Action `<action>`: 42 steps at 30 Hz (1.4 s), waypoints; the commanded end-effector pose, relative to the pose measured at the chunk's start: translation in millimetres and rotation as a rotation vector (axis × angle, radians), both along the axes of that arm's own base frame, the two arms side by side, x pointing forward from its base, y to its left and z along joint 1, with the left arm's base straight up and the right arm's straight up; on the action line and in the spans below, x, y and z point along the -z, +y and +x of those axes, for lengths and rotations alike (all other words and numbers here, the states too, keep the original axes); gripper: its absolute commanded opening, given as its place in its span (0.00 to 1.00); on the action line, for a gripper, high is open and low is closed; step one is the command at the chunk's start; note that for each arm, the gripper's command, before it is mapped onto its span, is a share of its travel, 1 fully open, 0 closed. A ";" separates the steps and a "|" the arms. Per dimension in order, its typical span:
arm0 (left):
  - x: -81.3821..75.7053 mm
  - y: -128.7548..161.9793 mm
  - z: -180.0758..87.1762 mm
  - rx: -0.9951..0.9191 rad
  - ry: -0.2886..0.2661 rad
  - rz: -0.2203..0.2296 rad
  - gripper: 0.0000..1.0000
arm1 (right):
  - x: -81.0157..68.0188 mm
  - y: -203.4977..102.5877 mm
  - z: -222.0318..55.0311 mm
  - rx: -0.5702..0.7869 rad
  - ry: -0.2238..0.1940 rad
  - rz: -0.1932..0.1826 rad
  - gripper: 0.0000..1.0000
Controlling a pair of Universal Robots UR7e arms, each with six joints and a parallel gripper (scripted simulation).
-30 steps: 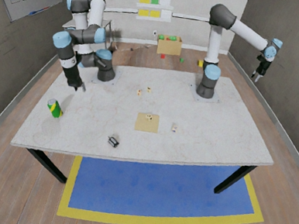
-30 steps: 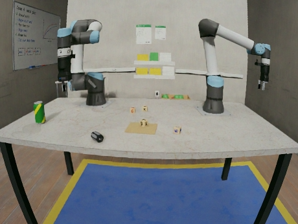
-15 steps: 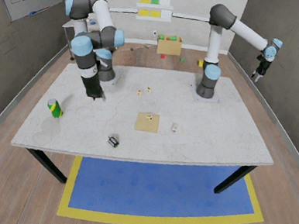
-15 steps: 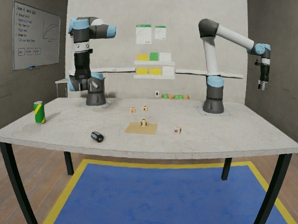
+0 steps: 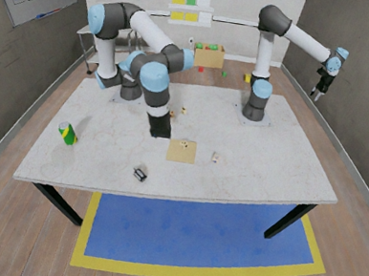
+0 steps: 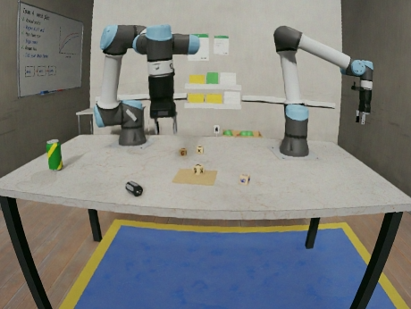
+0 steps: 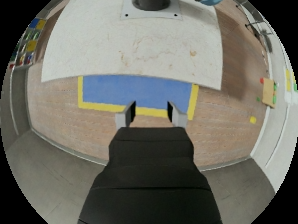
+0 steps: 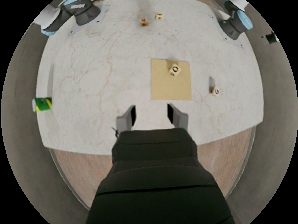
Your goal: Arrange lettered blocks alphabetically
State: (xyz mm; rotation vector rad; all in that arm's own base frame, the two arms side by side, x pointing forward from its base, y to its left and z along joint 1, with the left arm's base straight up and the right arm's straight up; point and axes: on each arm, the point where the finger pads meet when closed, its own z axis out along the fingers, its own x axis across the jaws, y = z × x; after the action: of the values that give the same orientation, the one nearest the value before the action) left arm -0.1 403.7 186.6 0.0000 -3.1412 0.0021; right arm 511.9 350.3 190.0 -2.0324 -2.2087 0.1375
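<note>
From the top, one block lies on the mat, the other three off it on the surface. In the exterior view, the right gripper hangs above the surface, jaws wide. The left wrist view shows the left gripper with jaws wide; the right wrist view, the mat block turned askew to the mat's edges.
</note>
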 end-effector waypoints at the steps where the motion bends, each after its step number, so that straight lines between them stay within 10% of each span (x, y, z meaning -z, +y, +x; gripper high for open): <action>1: -0.4 0.3 0.1 0.000 0.000 0.001 1.00 | 6.6 46.0 2.6 -0.009 0.022 -0.006 1.00; 13: -0.4 0.3 0.1 0.000 0.000 0.001 1.00 | 35.7 159.3 -23.6 -0.032 0.073 -0.025 1.00; 42: -0.4 0.3 0.1 0.000 0.000 0.001 1.00 | 67.3 246.5 -64.1 -0.051 0.112 -0.049 1.00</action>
State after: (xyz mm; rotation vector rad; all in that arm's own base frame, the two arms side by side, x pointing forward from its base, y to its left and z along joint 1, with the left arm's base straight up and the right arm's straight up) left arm -0.1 403.7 186.6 0.0000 -3.1412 0.0021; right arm 449.4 593.0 122.8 -1.9432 -2.2102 0.3065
